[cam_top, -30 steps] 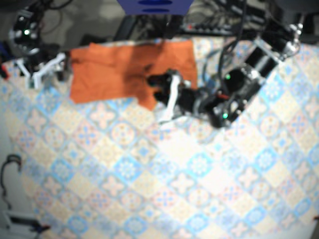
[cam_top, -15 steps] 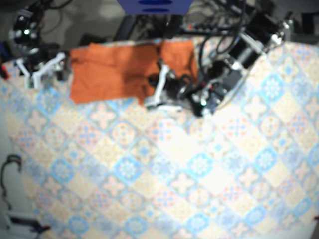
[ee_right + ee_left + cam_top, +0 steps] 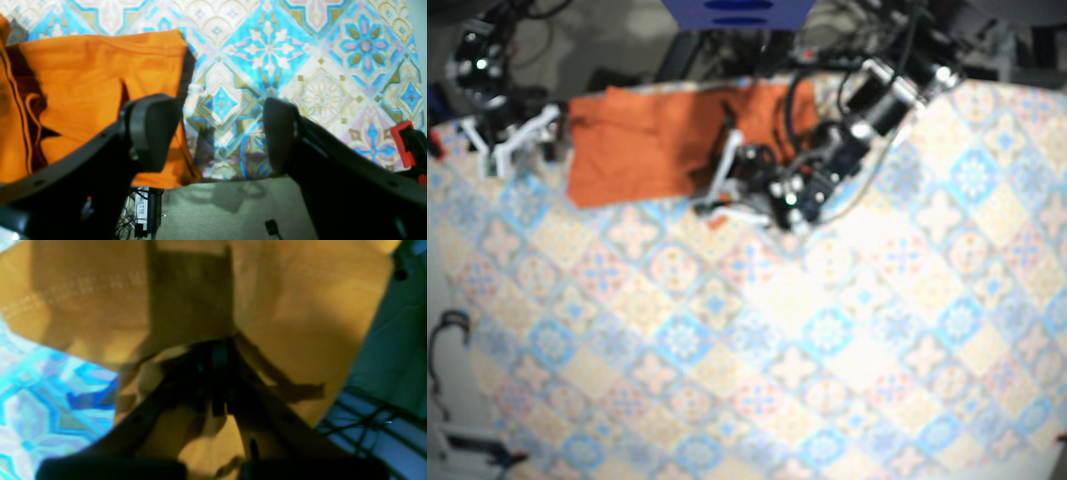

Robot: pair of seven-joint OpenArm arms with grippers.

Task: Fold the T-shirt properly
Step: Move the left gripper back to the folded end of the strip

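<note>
Patterned blue-and-cream tiles cover the surface (image 3: 757, 380), and the whole near half of it lies bare. Further in, past the middle, the left gripper (image 3: 218, 363) is down at the near hem of the T-shirt (image 3: 637, 150). Its wrist view shows the two fingers drawn together, with orange cloth bunched between them and a stitched seam just beyond. It looks clamped on a fold of the fabric, though the picture is dark and blurred at the tips.

The T-shirt itself lies along the far edge of the surface as a rough rectangle. It is flat on its left part and rumpled where the left arm crosses it.

At the far left corner the right gripper (image 3: 218, 133) hangs with its fingers spread wide and nothing between them. One finger is over the T-shirt's end and the other over bare tiles. Cables (image 3: 857, 30) trail off behind the surface.

My guess is that a fold is in hand, with the pinched hem about to be let go near the T-shirt's near edge. The next move seems to call for a flat release. The right gripper would need to pin or take its end, so the cloth doesn't drag.
</note>
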